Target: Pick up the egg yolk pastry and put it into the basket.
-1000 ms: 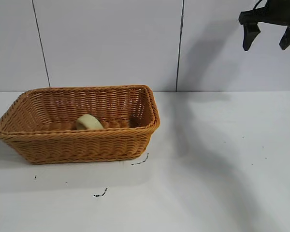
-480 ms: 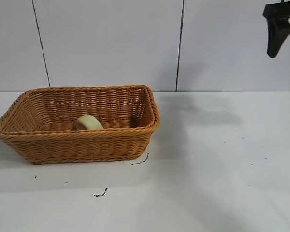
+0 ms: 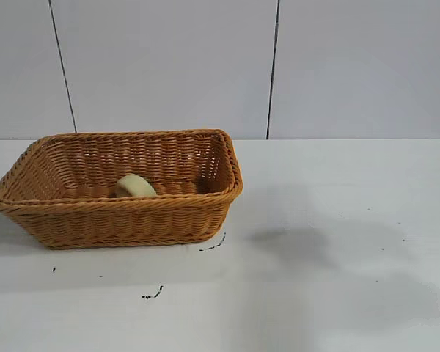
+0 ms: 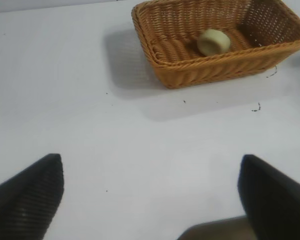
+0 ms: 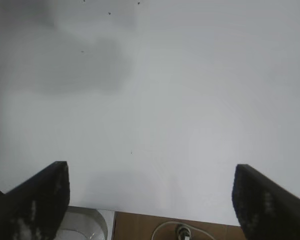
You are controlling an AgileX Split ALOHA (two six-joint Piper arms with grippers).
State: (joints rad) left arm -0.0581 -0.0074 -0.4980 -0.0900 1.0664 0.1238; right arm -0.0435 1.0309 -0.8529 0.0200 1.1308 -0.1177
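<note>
While the egg yolk pastry [image 3: 135, 185] rests inside the wicker basket [image 3: 117, 220], left gripper [image 4: 150, 192] and right gripper [image 5: 150, 200] both hang spread wide, nothing between jaws, basket well beyond the left jaws.

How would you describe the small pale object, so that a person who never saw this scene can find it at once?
Find the large orange-brown woven wicker basket on the white table. Inside it, on the floor by the near wall, lies the pale yellow-cream round egg yolk pastry. It is the only thing in the basket, smooth and matte against the weave.
</note>
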